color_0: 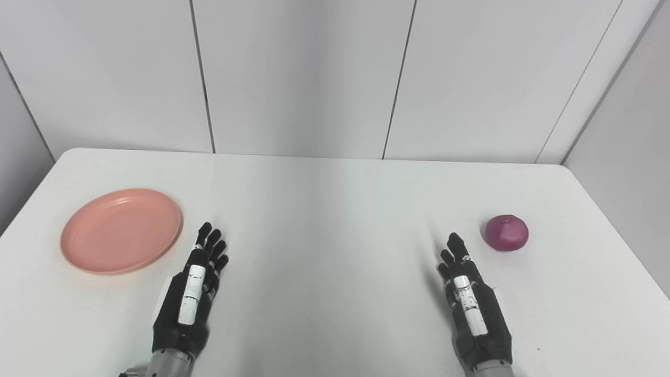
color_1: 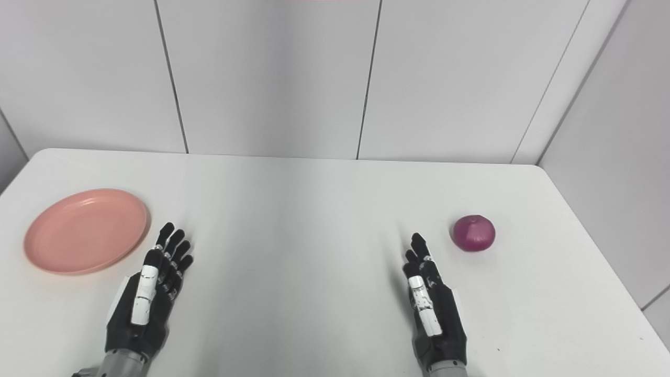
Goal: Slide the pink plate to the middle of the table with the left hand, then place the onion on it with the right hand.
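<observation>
Near edge of the white worktop (color_0: 324, 220): left robot hand (color_0: 191, 293) and right robot hand (color_0: 471, 298) are held flat, fingers extended and apart, nothing grasped. Pink plate (color_0: 121, 230) is seen near the left edge, just beside the left robot hand's fingertips, apart from them. Red onion (color_0: 506, 232) is seen near the right edge, just beyond the right robot hand, untouched.

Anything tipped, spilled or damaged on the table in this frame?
Nothing stands out. The pink plate lies flat at the table's left, the onion rests whole at the right, and the left hand and right hand hold nothing.
</observation>
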Tool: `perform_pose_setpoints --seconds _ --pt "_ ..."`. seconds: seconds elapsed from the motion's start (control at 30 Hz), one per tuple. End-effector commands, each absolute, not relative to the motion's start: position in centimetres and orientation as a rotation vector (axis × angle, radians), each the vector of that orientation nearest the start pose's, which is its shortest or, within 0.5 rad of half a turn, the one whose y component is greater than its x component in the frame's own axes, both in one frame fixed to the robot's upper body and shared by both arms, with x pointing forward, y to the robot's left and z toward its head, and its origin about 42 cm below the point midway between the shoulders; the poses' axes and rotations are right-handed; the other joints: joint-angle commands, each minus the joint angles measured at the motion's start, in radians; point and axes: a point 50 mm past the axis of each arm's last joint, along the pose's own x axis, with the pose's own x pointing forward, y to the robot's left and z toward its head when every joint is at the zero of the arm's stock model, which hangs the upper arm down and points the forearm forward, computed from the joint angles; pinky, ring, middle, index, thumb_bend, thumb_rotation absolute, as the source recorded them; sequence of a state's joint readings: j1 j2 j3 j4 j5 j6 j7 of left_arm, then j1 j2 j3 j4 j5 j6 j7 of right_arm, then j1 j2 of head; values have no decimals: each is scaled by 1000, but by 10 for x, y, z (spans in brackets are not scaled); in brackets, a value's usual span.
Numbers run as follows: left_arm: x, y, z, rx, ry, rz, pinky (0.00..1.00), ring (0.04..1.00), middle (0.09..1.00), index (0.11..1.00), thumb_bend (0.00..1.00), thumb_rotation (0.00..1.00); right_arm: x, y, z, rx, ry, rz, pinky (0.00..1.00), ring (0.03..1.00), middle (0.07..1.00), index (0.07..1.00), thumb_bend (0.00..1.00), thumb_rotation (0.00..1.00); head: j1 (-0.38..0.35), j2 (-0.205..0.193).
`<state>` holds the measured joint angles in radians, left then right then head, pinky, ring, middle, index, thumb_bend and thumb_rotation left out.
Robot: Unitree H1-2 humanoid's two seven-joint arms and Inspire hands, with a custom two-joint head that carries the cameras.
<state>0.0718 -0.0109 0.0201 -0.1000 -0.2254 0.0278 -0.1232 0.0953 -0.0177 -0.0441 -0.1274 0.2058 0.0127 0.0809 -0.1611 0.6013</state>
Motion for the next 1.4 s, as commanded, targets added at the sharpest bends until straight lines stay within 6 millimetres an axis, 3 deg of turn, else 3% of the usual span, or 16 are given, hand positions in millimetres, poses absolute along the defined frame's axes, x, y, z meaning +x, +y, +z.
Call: perform_pose_setpoints --seconds 0.0,0.17,0.3,0.4,0.43,0.5,0.63,0.73,0.83,1.17,1.37 --pt "241 213 81 -252 66 -76 1000 1000 1000 1000 728 855 233 -226 71 198 74 17 1000 995 992 967 412 451 0 0" --pt "243 213 79 -244 71 -68 1000 1000 1000 1000 741 855 235 -226 70 211 71 13 1000 999 993 968 365 271 -3 -11" --pt "241 213 81 -246 68 -69 1000 1000 1000 1000 744 857 234 -226 70 207 74 7 1000 998 991 966 374 263 0 0" --pt "240 214 81 -247 69 -70 1000 1000 1000 1000 748 851 232 -226 71 200 80 6 1000 997 992 967 393 393 -5 -1" --pt "240 214 81 -246 69 -71 1000 1000 1000 1000 749 852 232 -226 71 203 86 0 1000 994 990 965 416 522 -5 -1" --pt "240 213 81 -244 71 -72 1000 1000 1000 1000 751 854 232 -226 70 203 94 -9 1000 999 995 970 546 766 -5 -5" --pt "243 213 82 -254 64 -75 1000 1000 1000 1000 737 855 233 -226 67 185 100 -19 1000 1000 998 972 792 977 0 -5" --pt "244 213 80 -251 69 -72 1000 1000 1000 1000 736 856 233 -225 67 182 100 -21 1000 997 988 967 877 998 -7 -13" --pt "244 213 79 -244 69 -71 1000 1000 1000 1000 738 861 233 -225 66 177 101 -21 1000 995 987 963 897 1000 -5 -13" --pt "243 212 80 -248 69 -72 1000 1000 1000 1000 739 858 232 -225 66 175 104 -16 1000 995 986 965 899 1000 -1 -16" --pt "244 211 76 -249 68 -67 1000 1000 1000 1000 734 856 233 -227 63 171 102 -10 1000 996 988 969 888 1000 15 -38"
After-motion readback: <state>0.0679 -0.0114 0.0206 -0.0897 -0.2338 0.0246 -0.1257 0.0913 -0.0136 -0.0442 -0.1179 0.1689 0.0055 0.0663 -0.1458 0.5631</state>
